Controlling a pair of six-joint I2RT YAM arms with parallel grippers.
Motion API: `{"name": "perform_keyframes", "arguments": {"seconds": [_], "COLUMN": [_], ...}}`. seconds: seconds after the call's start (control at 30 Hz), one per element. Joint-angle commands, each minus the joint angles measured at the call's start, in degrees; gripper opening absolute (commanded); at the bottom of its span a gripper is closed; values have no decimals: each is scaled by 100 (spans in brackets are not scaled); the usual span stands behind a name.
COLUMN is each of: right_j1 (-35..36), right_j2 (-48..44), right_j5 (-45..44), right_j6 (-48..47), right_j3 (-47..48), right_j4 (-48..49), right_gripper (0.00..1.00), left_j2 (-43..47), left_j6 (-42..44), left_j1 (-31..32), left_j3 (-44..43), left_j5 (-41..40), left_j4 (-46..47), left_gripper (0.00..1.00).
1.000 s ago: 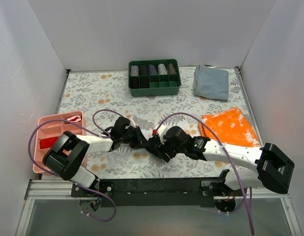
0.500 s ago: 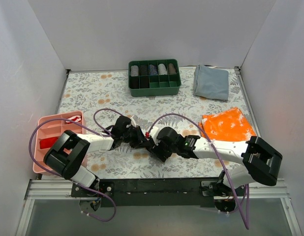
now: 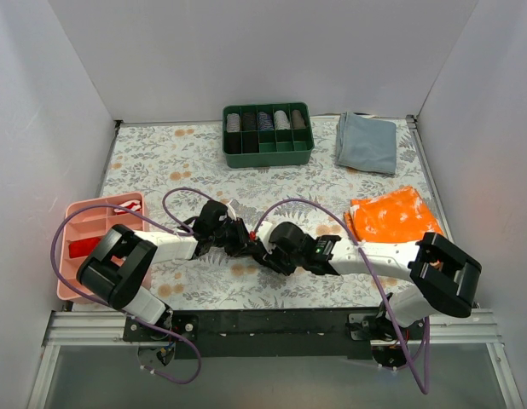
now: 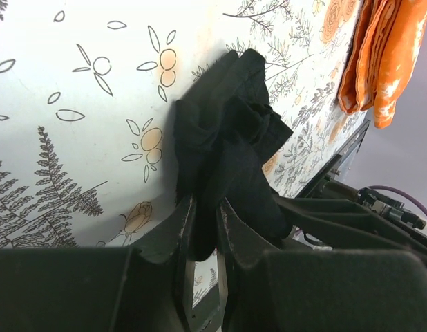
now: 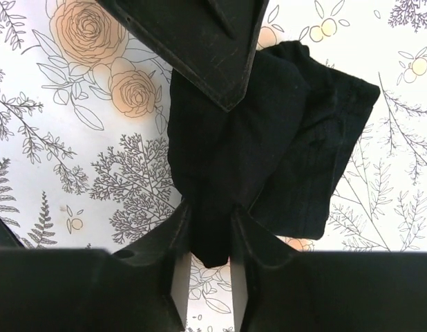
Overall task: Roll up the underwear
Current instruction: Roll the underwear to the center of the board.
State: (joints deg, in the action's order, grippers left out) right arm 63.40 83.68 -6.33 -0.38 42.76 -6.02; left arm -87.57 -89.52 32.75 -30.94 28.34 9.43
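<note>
Right wrist view showed the right gripper (image 5: pixel 210 232) pinching the underwear (image 5: pixel 282 145), while the left gripper (image 4: pixel 205 228) pinched its opposite end, likely to hold the bundle taut for rolling; it lay bunched between them, orange cloth (image 3: pixel 391 217) at three o'clock

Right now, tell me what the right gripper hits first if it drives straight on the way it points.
The underwear, which the right gripper pinches. Just beyond the cloth sits the left gripper, clamped on the same bundle; pushing on would probably bring the two together, though depth is unclear.
</note>
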Motion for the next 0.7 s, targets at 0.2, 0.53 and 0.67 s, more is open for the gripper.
{"name": "perform_keyframes", "arguments": {"seconds": [0.2,0.53,0.67], "right_j1": [-231,-1495,-1778], "right_j2": [-212,-203,113], "right_j5": [596,3266,3963], "right_j6": [205,899,1031], "right_j3": [-347,-1288,-1323], "right_j4": [347,1718,1964], "right_gripper": [19,18,18], "left_j2": [196,732,1083], "left_j6": [233,312,312], "left_j1": [21,-67,-94], "left_j3": [-132,-255,-123], "left_j5": [-399,-671,-716], "left_j4": [-416,-583,-452], "left_gripper": [19,40,45]}}
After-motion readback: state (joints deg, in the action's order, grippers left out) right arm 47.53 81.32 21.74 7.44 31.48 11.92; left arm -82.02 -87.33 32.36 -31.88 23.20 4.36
